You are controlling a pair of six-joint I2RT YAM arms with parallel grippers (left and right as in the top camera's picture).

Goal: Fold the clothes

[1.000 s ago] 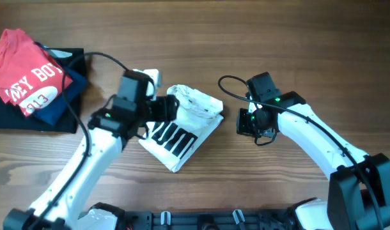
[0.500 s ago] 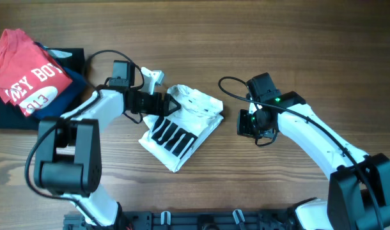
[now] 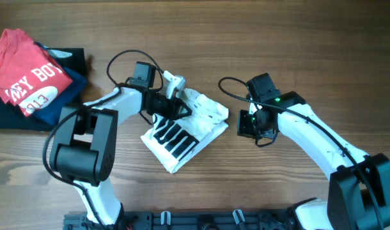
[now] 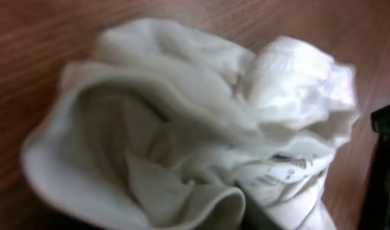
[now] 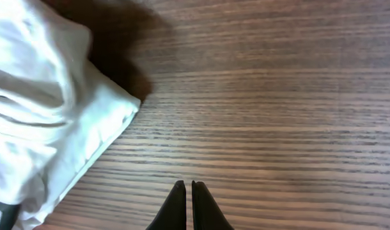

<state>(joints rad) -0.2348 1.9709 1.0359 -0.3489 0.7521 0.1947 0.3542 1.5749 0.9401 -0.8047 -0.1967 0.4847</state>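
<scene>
Wood-grain counter (image 3: pixel 310 38) seen in all views. Red shirt (image 3: pixel 25 67) with white lettering laid crumpled at counter's far-left corner. Navy garment (image 3: pixel 55 107) stacked beneath it there. Black garment (image 3: pixel 13 119) spread lowest, flat against counter.

Your left arm (image 3: pixel 115 102) folds up from its base and angles rightward, its left hand (image 3: pixel 174 107) partly open and closing, while your right arm (image 3: pixel 310 131) stretches inward with the right hand (image 5: pixel 187 186) pinched closed, fingertips together.
</scene>
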